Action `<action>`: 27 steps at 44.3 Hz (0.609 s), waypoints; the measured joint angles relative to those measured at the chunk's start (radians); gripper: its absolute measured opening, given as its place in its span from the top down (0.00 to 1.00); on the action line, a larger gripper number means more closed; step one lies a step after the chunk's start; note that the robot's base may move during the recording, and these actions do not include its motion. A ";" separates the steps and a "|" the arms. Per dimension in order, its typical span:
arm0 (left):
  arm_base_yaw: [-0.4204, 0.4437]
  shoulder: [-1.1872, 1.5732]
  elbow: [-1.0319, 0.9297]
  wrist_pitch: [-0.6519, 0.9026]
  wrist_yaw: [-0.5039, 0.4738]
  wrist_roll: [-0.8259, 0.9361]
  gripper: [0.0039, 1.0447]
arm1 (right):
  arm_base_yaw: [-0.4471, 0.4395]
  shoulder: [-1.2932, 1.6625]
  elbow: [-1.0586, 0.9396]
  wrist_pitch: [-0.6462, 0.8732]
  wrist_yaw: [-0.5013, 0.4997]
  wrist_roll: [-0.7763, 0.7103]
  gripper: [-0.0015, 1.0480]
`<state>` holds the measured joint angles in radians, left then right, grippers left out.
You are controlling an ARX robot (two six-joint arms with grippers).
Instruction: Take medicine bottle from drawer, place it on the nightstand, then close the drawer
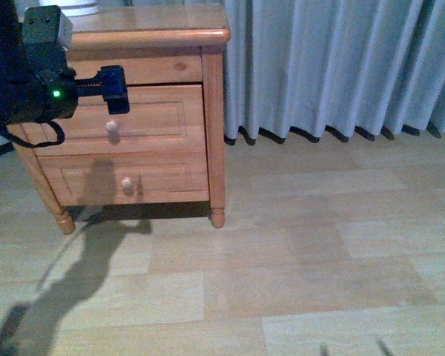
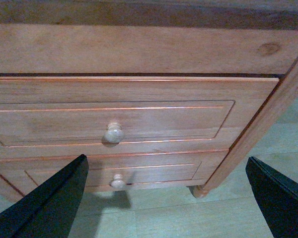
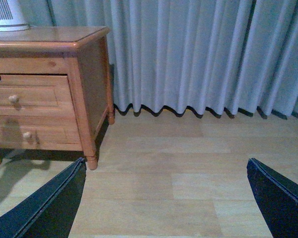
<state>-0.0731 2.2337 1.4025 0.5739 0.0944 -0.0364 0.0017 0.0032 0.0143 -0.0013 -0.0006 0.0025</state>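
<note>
No legible text or labels anywhere.

- Wood-plank floor [image 1: 297, 252]: carries the nightstand [image 1: 213, 111], which stands on its short turned feet.
- Nightstand top: a white ribbed device [image 3: 6, 15] stands directly on it.

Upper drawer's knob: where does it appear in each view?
Front view: upper knob, left part of the picture.
Left wrist view: upper knob near the middle.
Right wrist view: upper knob below the white device.
Shared landmark: the lower knob, directly beneath it in all views.
</note>
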 joint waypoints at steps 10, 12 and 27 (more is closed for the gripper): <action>-0.015 0.174 0.165 -0.003 -0.020 0.019 0.06 | 0.000 0.000 0.000 0.000 0.000 0.000 0.07; -0.016 0.212 0.201 -0.005 -0.021 0.021 0.06 | 0.000 0.000 0.000 0.000 0.000 0.000 0.07; -0.006 0.451 0.504 -0.033 -0.054 0.042 0.06 | 0.000 0.000 0.000 0.000 0.000 0.000 0.07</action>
<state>-0.0788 2.6850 1.9060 0.5411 0.0406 0.0051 0.0017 0.0032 0.0139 -0.0013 -0.0006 0.0025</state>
